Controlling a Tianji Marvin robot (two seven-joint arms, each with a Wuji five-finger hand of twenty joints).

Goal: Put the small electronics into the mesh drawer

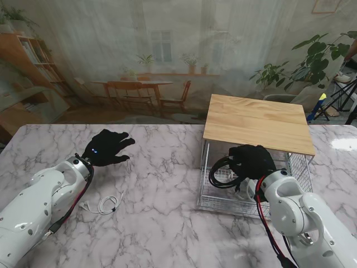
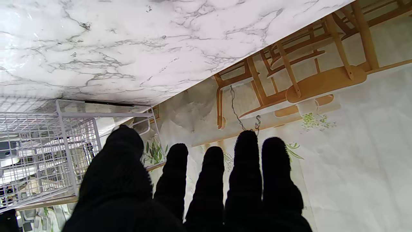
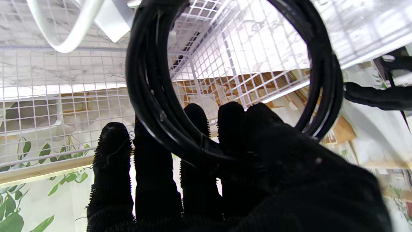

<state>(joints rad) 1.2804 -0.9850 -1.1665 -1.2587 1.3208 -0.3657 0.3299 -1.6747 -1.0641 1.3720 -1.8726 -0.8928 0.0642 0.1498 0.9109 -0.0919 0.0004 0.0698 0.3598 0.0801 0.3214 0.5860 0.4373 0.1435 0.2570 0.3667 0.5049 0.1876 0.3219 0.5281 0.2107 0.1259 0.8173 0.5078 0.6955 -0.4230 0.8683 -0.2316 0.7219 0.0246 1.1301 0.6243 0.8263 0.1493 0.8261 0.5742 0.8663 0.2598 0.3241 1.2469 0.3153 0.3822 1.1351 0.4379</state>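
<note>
Right hand (image 1: 252, 162) first, since it sits closest to me: its gloved thumb and fingers (image 3: 154, 167) pinch one side of a coiled black cable (image 1: 223, 172), and the wrist view shows the coil hanging off them with wire mesh all around. That hand is already over the open mesh drawer (image 1: 223, 202), which is pulled out toward me from under the wooden top (image 1: 256, 120) near the right edge of the tabletop. So the relation I care about is settled on that side: the coil is straight over the drawer floor, its ring standing roughly on edge, and I judge the next move to be a short lowering and a release. Something white already lies in the drawer next to the coil; I can't tell what it is.

Left hand (image 1: 107, 147) hovers with fingers spread and nothing in it, well apart from the drawer, toward the left side of the marble tabletop (image 1: 162, 223). Nearer to me than that hand, just beside the left forearm, lies a white cable (image 1: 103, 203), loosely bunched, its length running roughly left to right. My left arm is clearly the nearer one for it. Between that cable and the drawer I see only bare marble, so the drawer's left side wall is the one thing to clear.
</note>
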